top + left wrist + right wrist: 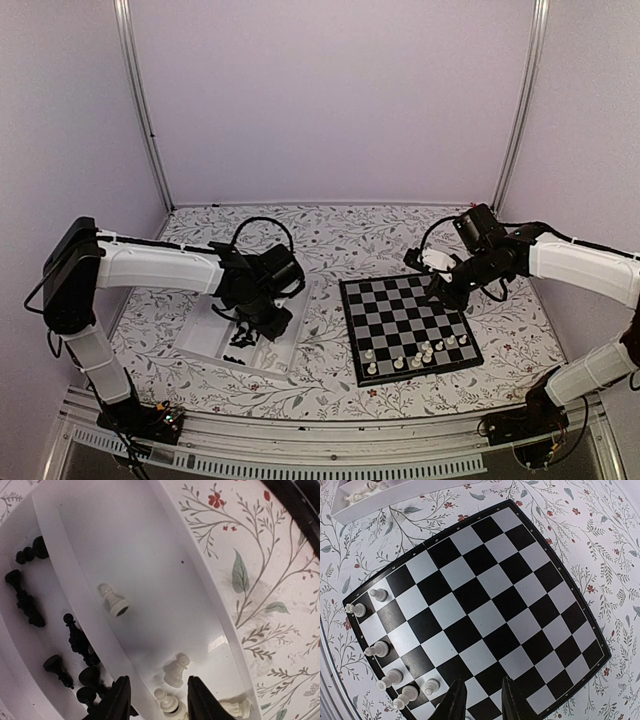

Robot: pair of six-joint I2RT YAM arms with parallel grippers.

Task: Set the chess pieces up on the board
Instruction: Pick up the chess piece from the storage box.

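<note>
The board (pixel 410 325) lies right of centre, with several white chess pieces (pixel 425 352) along its near edge; the right wrist view shows them at the board's (pixel 480 605) left corner (pixel 377 650). My right gripper (pixel 440 293) hovers over the board's far side, its jaws (pixel 482 700) open with only checks between them. My left gripper (pixel 250 320) is down in the clear tray (pixel 200 340). Its jaws (pixel 160 700) are open, straddling the divider with a white pawn (pixel 167 700) between them and untouched. Another white piece (pixel 176 670) stands just ahead.
The tray's divider (pixel 75 580) separates several black pieces (pixel 25 600) from the white ones; one white pawn (pixel 114 601) lies on its side. The tray's corner (pixel 370 500) shows beyond the board. Flowered cloth (pixel 330 240) covers the table, and metal frame posts (pixel 145 110) stand at the back.
</note>
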